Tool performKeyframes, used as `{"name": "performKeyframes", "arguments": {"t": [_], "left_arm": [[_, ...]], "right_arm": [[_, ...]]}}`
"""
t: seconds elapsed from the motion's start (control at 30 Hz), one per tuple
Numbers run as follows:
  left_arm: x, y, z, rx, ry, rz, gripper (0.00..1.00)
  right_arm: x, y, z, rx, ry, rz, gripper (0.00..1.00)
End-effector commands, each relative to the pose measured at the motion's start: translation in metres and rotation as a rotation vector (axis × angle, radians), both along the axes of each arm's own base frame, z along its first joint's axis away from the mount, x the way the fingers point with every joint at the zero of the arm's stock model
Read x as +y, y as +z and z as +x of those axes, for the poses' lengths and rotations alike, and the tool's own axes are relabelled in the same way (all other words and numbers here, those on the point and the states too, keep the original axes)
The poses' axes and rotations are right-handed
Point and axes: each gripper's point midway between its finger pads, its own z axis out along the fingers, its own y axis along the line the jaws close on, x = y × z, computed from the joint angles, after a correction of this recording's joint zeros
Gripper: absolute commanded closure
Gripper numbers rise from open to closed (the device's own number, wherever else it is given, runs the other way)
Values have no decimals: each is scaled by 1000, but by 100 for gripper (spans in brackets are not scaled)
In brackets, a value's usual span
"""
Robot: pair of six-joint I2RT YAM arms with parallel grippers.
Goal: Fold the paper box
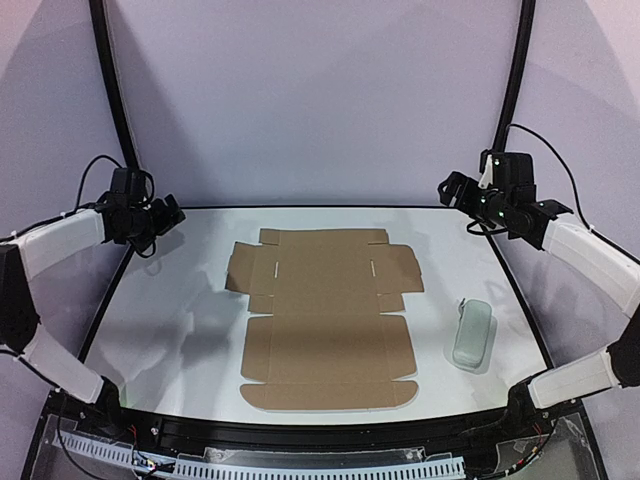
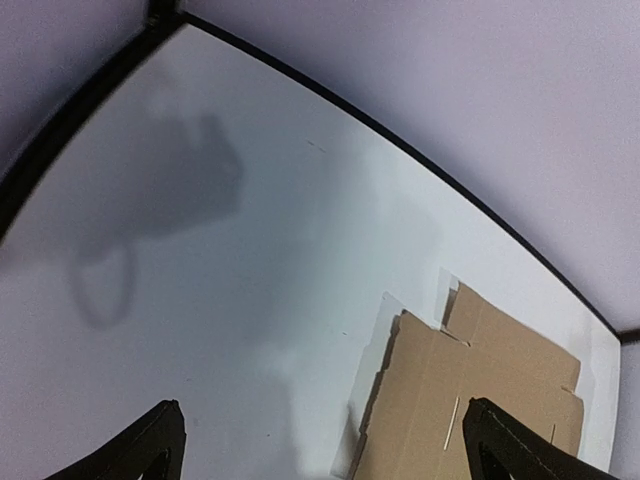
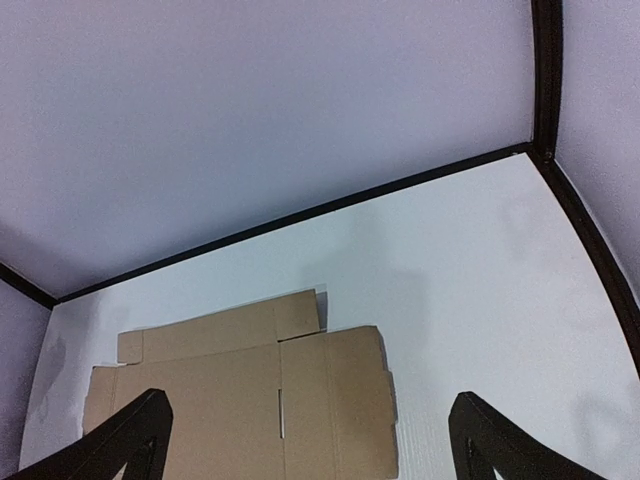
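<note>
The paper box (image 1: pixel 325 315) lies flat and unfolded in the middle of the white table, a brown cardboard sheet with flaps and slits. My left gripper (image 1: pixel 170 215) hovers at the table's far left edge, well apart from the sheet, jaws wide open and empty. The left wrist view shows the sheet's corner (image 2: pixel 480 390) by the right finger (image 2: pixel 505 445), with the gripper (image 2: pixel 325 410) over bare table. My right gripper (image 1: pixel 450 188) hangs open and empty above the far right corner. In its wrist view the gripper (image 3: pixel 308 400) looks down at the sheet's far flaps (image 3: pixel 240 390).
A small pale grey-green case (image 1: pixel 472 333) lies on the table to the right of the sheet. Black frame poles (image 1: pixel 112 90) rise at both back corners before a purple backdrop. A black rim (image 1: pixel 330 207) runs round the table.
</note>
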Motion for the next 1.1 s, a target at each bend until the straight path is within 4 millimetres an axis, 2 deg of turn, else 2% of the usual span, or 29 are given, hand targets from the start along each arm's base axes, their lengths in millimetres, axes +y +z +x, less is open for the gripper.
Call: {"name": "performKeyframes", "arguments": {"t": [0.0, 0.13, 0.2, 0.27, 0.3, 0.4, 0.53, 0.63, 0.73, 0.8, 0.87, 0.93, 0.97, 1.0, 1.07], "left_arm": [[-39, -26, 21, 10, -220, -89, 1], [-81, -58, 40, 30, -438, -215, 1], [-96, -77, 50, 67, -512, -288, 1], [-107, -86, 50, 93, -569, -340, 2], [-111, -97, 50, 114, -587, -364, 2], [-127, -105, 50, 132, -658, -468, 6], [-136, -130, 54, 164, -678, -556, 11], [-144, -129, 58, 137, -711, -613, 15], [-153, -130, 61, 134, -737, -640, 23], [-163, -129, 62, 133, -768, -639, 31], [-169, -128, 65, 128, -788, -633, 44], [-172, -121, 70, 106, -803, -632, 67], [-173, -112, 73, 81, -818, -634, 75], [-174, -101, 76, 48, -841, -624, 87], [-174, -80, 82, -15, -883, -569, 97]], "right_arm": [[2, -2, -1, -9, 22, -15, 2], [23, 0, 3, -15, 133, 8, 1], [32, 1, 5, -9, 182, 26, 1], [38, 0, 7, -1, 211, 35, 2], [40, -1, 8, 3, 218, 39, 2], [43, -5, 11, 17, 227, 44, 2], [45, -8, 15, 29, 228, 47, 2], [46, -6, 17, 27, 231, 49, 2], [49, -5, 19, 21, 239, 60, 2], [51, -5, 21, 21, 248, 66, 2], [53, -6, 21, 22, 257, 71, 2], [53, -5, 22, 25, 257, 71, 2], [54, -4, 21, 22, 263, 68, 2], [55, -2, 21, 14, 270, 65, 2], [57, 5, 21, -10, 288, 55, 2]]}}
